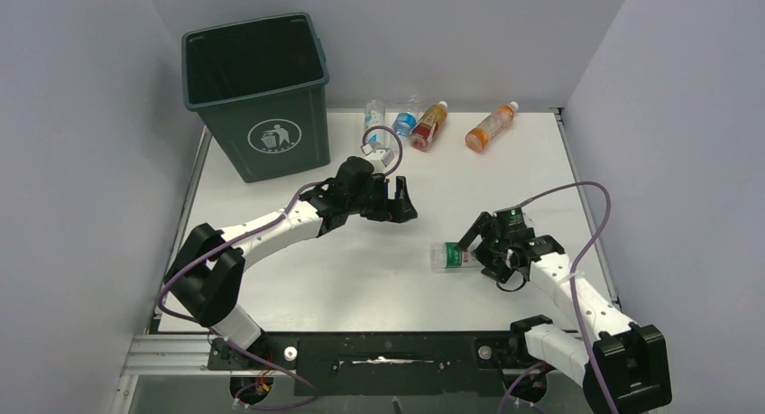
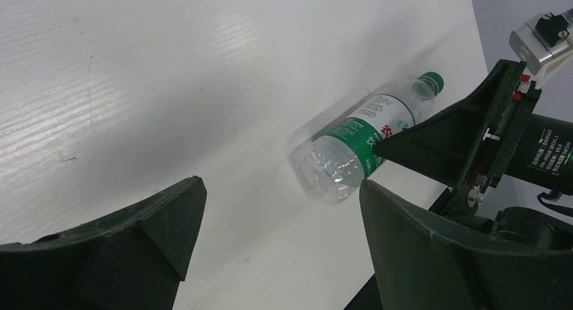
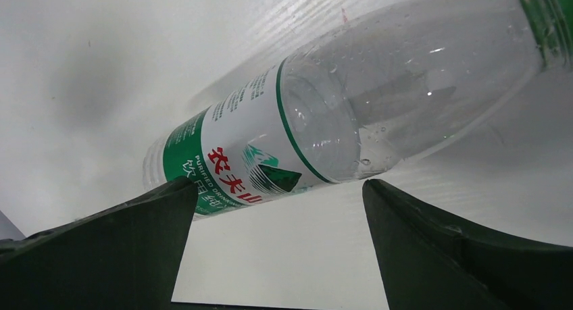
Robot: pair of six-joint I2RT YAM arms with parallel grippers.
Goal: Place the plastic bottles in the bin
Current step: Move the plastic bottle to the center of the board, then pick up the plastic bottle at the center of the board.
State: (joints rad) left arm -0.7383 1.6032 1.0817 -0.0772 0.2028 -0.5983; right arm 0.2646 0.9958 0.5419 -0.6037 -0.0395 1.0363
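Right claw [image 3: 280, 187] spread wide at the green-label bottle [image 1: 449, 254] lying on the table [image 1: 379, 283], left claw [image 1: 402, 202] spread too; bin [image 1: 263, 136] inside too dark to tell.

White arms [image 1: 271, 229] — black joints [image 1: 212, 288], looping purple cables [image 1: 591, 243]

Dark green bin [image 1: 225, 125] with white litter symbol [image 1: 273, 136]; clear bottle [image 1: 449, 255], green-and-white label with red characters; white table [image 1: 361, 270].

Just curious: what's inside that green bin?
The bin shows only its dark inner walls. Its bottom lies in shadow, partly covered by its front wall, so contents cannot be told.
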